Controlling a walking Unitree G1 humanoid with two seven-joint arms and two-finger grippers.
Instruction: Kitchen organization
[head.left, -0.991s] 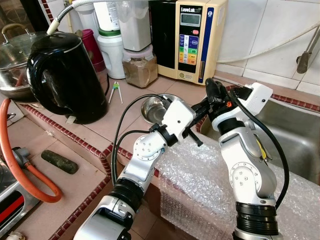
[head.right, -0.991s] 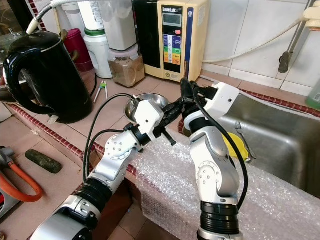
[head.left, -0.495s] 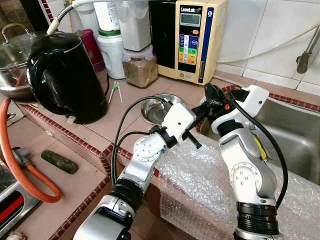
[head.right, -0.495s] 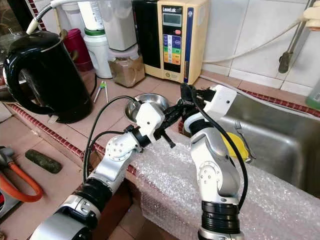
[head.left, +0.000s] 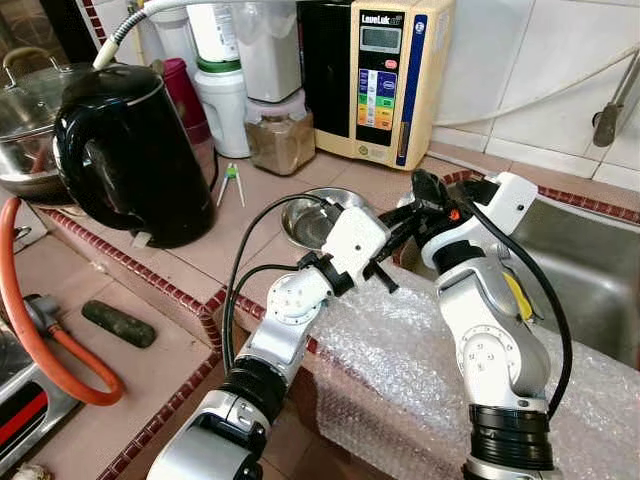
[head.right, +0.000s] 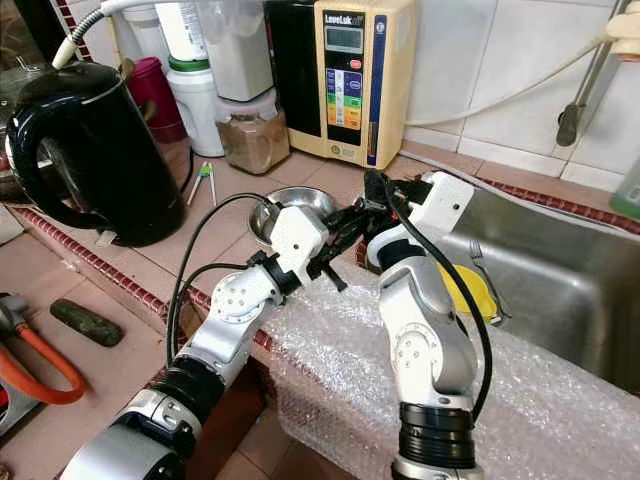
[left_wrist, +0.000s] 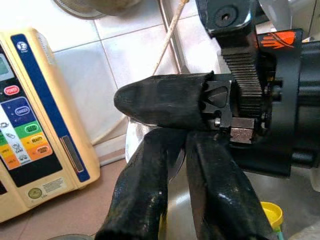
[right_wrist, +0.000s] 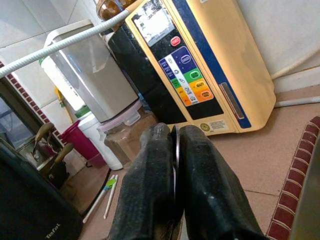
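A small steel bowl (head.left: 310, 215) sits on the tiled counter in front of the cream water machine (head.left: 385, 75). Both arms meet just right of the bowl, at the sink's near-left corner. My left gripper (head.left: 403, 218) points toward the right one, fingers slightly apart and a thin metal edge between them (left_wrist: 184, 141). My right gripper (head.left: 422, 186) crosses just above it. Its fingers are shut on a thin metal edge (right_wrist: 175, 150); what that piece belongs to cannot be told.
A black kettle (head.left: 130, 150) stands at the left, with jars and containers (head.left: 275, 120) behind it. The steel sink (head.left: 590, 260) at the right holds a yellow item (head.right: 465, 290) and a fork (head.right: 487, 272). Bubble wrap (head.left: 400, 360) drapes the counter's front edge.
Both grippers have sunk a little and stayed crossed at the same spot. The bowl and everything else on the counter have not moved.
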